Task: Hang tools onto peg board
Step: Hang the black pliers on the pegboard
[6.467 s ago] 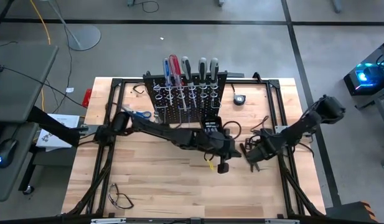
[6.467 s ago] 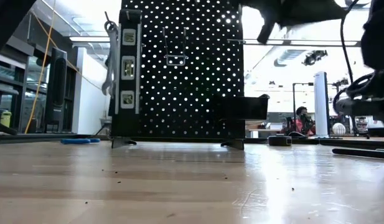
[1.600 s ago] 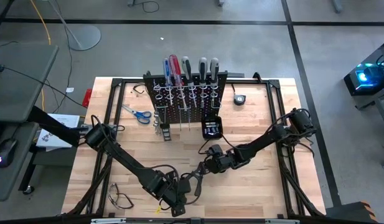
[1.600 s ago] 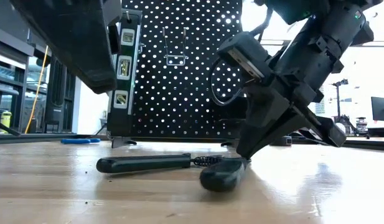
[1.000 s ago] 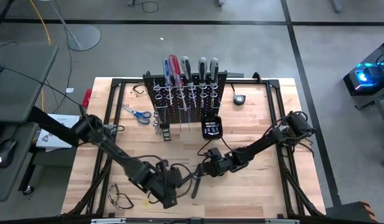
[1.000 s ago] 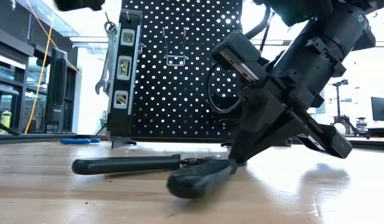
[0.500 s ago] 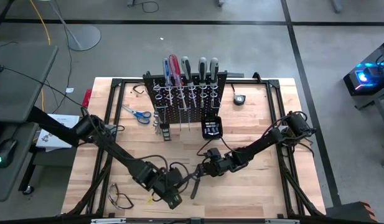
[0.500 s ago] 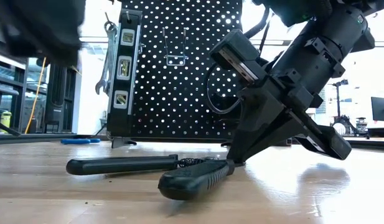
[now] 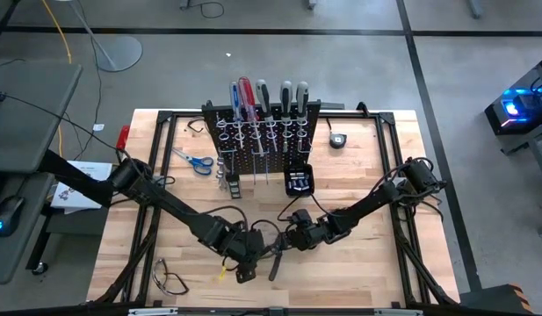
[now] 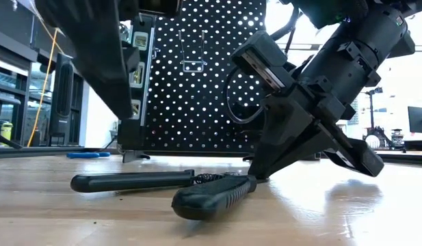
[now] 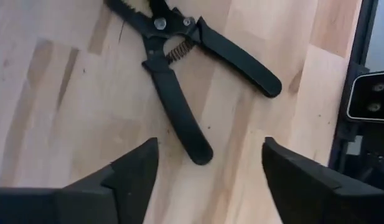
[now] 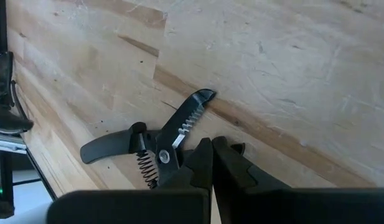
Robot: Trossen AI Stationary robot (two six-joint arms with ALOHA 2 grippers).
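Black-handled pliers (image 9: 275, 257) lie on the table (image 9: 358, 272) in front of the peg board (image 9: 262, 132), handles spread; the left gripper (image 11: 207, 168) hovers open above them, the right gripper (image 12: 211, 163) pinched shut on one jaw.

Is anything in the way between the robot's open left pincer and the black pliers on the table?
Nothing visible is. The left pincer hangs open just above the pliers, with only bare wooden table between them. The right pincer, shut, presses at the pliers' head end.

one pliers (image 11: 179, 74), one scissors (image 9: 196, 161), perhaps five screwdrivers (image 9: 266, 95)
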